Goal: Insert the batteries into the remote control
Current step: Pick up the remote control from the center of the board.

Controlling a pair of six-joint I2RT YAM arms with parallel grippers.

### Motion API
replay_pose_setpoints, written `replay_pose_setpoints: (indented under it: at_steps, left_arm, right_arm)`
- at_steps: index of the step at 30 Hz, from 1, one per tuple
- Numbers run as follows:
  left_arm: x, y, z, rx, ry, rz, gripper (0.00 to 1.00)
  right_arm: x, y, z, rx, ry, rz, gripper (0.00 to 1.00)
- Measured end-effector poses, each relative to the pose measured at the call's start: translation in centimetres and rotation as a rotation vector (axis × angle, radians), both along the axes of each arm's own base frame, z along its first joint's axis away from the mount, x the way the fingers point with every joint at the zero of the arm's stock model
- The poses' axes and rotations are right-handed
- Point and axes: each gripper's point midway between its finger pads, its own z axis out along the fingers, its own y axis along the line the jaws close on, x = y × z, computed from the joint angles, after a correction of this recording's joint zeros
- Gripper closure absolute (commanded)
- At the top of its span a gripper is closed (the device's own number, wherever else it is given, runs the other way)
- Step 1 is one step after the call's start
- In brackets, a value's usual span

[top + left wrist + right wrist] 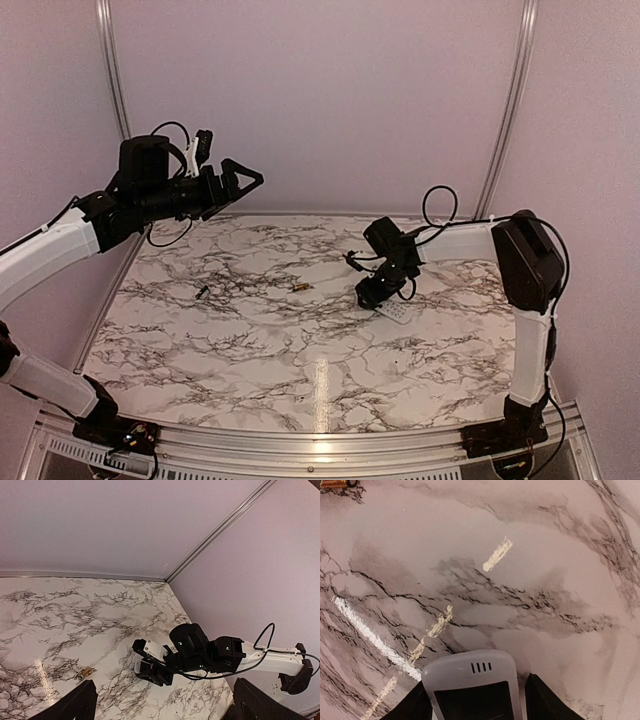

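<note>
The white remote control (397,312) lies on the marble table at the right. In the right wrist view its rounded end with a dark screen (472,685) sits between my fingers. My right gripper (374,294) is low over it and open. The left finger (417,705) is against its side and a narrow gap shows at the right finger (542,700). One golden-brown battery (299,288) lies on the table left of the remote. It also shows in the left wrist view (87,672) and the right wrist view (335,483). My left gripper (245,180) is open, empty and raised high at the back left.
A small dark item (202,292) lies on the table's left side. Pale walls with metal corner posts (508,110) close in the back and sides. The right arm's cable (438,205) loops above its wrist.
</note>
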Motion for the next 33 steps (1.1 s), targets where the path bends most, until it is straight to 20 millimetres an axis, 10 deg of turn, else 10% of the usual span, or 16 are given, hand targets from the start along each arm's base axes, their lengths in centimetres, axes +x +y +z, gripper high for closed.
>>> replay_pose_setpoints:
  at_steps: [17,33]
  left_arm:
    - [-0.8,0.3,-8.9,0.069,0.051,-0.026,0.01]
    - [-4.6,0.5,-5.9,-0.086,-0.260,-0.138,0.01]
  right_arm:
    - [-1.5,2.5,1.5,0.144,0.071,0.048,0.78]
    - [-3.1,11.5,24.4,0.964,-0.087,0.267,0.84]
